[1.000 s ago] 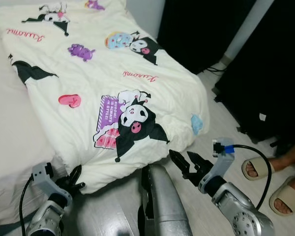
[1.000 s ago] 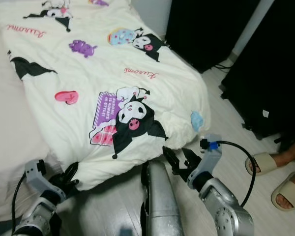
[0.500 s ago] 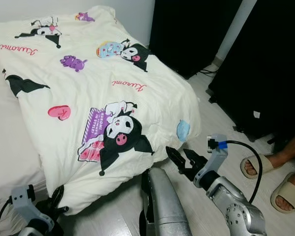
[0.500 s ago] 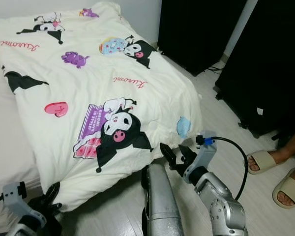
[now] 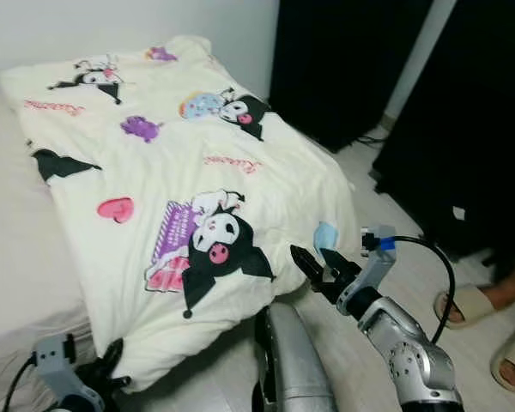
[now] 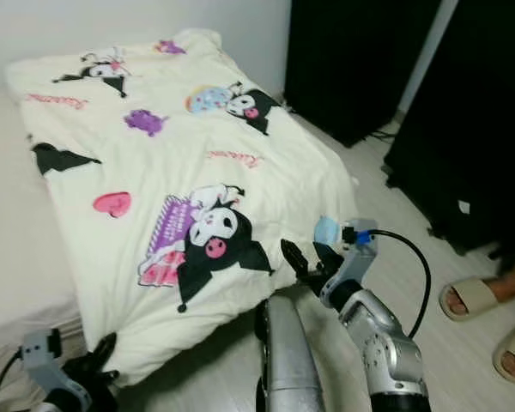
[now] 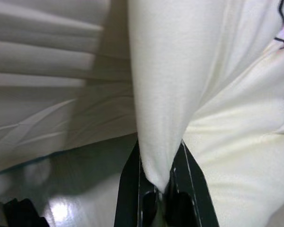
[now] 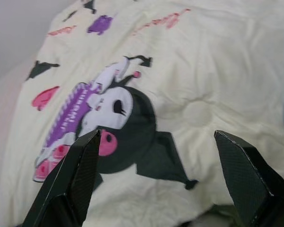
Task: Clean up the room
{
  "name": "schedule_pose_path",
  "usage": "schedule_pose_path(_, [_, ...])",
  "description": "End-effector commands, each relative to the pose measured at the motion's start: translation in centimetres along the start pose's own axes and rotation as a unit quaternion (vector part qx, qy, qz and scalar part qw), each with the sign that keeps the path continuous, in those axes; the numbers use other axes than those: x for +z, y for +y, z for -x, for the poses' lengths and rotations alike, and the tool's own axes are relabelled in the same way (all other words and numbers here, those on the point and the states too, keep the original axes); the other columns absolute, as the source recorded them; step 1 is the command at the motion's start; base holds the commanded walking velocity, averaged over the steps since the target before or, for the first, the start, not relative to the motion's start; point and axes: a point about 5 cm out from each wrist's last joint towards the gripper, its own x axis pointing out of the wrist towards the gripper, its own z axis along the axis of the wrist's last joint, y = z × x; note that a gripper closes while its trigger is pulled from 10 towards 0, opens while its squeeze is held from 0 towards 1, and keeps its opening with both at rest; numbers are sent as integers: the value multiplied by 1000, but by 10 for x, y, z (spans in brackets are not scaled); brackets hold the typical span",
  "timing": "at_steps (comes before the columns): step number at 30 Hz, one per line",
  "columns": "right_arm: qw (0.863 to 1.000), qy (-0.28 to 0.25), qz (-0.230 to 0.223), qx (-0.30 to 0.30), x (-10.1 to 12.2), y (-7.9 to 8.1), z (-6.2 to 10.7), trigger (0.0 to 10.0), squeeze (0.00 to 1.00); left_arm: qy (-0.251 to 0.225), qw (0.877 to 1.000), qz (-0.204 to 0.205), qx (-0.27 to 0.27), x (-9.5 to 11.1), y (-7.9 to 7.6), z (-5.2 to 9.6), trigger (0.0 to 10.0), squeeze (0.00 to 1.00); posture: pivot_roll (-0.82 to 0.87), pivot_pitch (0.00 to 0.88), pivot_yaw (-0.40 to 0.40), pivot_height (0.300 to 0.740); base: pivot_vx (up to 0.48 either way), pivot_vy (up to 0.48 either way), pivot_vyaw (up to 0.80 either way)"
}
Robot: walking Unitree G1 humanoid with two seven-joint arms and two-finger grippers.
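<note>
A cream blanket (image 5: 197, 163) printed with black-and-white cartoon characters, hearts and pink lettering lies spread over the bed, its near edge hanging toward the floor. My left gripper (image 5: 112, 371) is at the blanket's near left corner, shut on a pinched fold of the cloth (image 7: 156, 161). My right gripper (image 5: 319, 268) hovers open just off the blanket's near right edge, beside a light blue print (image 5: 326, 235). Its black fingers (image 8: 78, 175) frame the big cartoon figure (image 8: 118, 127), with nothing between them.
The white mattress sheet (image 5: 17, 249) lies bare left of the blanket. Black furniture (image 5: 463, 129) stands along the right, with a pale floor strip (image 5: 386, 197) between. A person's feet in beige slippers (image 5: 468, 302) are at the right. A silver part of my body (image 5: 292, 369) fills the bottom centre.
The camera has lifted, showing more of the bed and the wall. My left gripper stays clamped on the blanket corner. My right gripper has edged closer to the blanket's right edge, still open.
</note>
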Motion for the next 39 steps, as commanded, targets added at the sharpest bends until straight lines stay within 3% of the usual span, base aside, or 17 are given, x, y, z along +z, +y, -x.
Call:
schedule_pose_path(1, [1000,7,3,-8,-5,-4,0,10000,0,97,992,27,74,-45,18,36,10000,0,-38,108,-15,387,0,0,0])
schedule_pose_path(2, [1000,2,3,-3,-6,-5,-2,10000,0,134,985,-7,106,-49,24,40,10000,0,-33,91,-10,391,0,0,0])
schedule_pose_path(3, [1000,2,3,-3,-6,-5,-2,10000,0,134,985,-7,106,-49,24,40,10000,0,-33,91,-10,391,0,0,0])
schedule_pose_path(5, [1000,-8,2,8,-6,-4,-3,10000,0,159,975,-47,149,-46,34,44,10000,0,-25,58,-3,401,0,0,0])
schedule_pose_path(8, [1000,-13,1,11,-5,-4,-5,10000,0,166,970,-62,166,-43,38,44,10000,0,-24,40,0,411,0,0,0])
schedule_pose_path(14, [1000,-19,4,16,-3,-4,-11,10000,0,188,968,-97,135,-43,30,35,10000,0,-25,13,6,435,0,0,0])
schedule_pose_path(18, [1000,-20,5,17,-3,-4,-11,10000,0,189,969,-99,128,-43,27,32,10000,0,-26,11,7,440,0,0,0])
schedule_pose_path(23, [999,-25,9,19,-2,-5,-12,10000,0,195,972,-89,101,-49,13,23,10000,0,-29,16,10,454,0,0,0])
schedule_pose_path(24, [999,-26,9,19,-3,-6,-11,10000,0,192,975,-64,92,-52,8,20,10000,1000,-30,20,8,459,0,0,0])
schedule_pose_path(30, [999,-26,9,18,-5,-7,-10,10000,0,186,978,-53,75,-54,-4,12,10000,1000,-28,24,5,474,0,0,0])
schedule_pose_path(34, [999,-27,10,22,-4,-5,-11,10000,0,174,982,-51,52,-52,-21,-3,10000,1000,-33,28,1,493,0,0,0])
schedule_pose_path(39, [999,-29,11,25,-3,-5,-11,10000,0,167,982,-63,68,-46,-18,-5,10000,1000,-33,19,4,517,0,0,0])
